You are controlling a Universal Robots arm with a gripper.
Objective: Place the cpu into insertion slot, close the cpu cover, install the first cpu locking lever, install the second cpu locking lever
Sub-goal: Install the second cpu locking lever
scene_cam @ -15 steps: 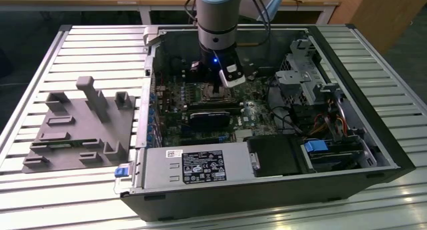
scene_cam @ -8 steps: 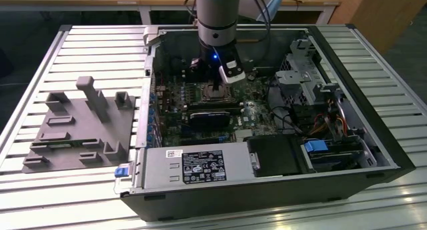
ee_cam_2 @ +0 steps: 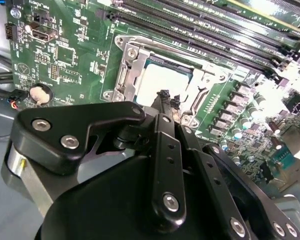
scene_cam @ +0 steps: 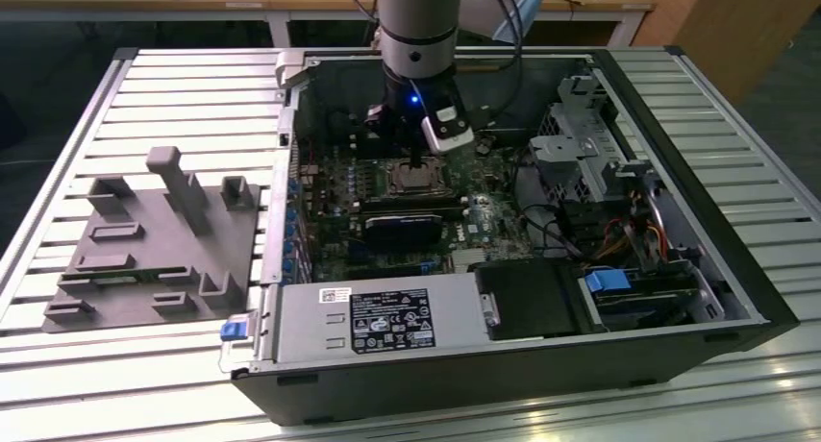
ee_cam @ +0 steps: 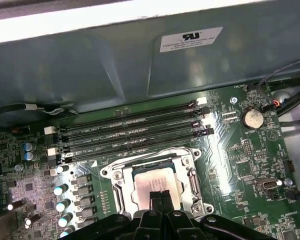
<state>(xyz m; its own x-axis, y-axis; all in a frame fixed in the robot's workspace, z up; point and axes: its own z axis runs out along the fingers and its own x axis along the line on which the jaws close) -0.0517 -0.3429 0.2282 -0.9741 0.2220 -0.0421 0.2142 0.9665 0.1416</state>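
A black gripper (ee_cam: pixel 161 196) with its fingertips pressed together and holding nothing hangs just above the near edge of the cpu (ee_cam: pixel 156 185). The silvery chip lies flat, face up, in the insertion slot (ee_cam_2: pixel 131 75) on the green motherboard (ee_cam_2: pixel 65 55). The cpu cover (ee_cam: pixel 190 161), a grey metal frame, lies down around it. To judge, a locking lever is the step in hand; pushing it steadily along its arc would avoid slipping. The chip is square, without a long axis. Beyond run memory slots (ee_cam: pixel 130 132).
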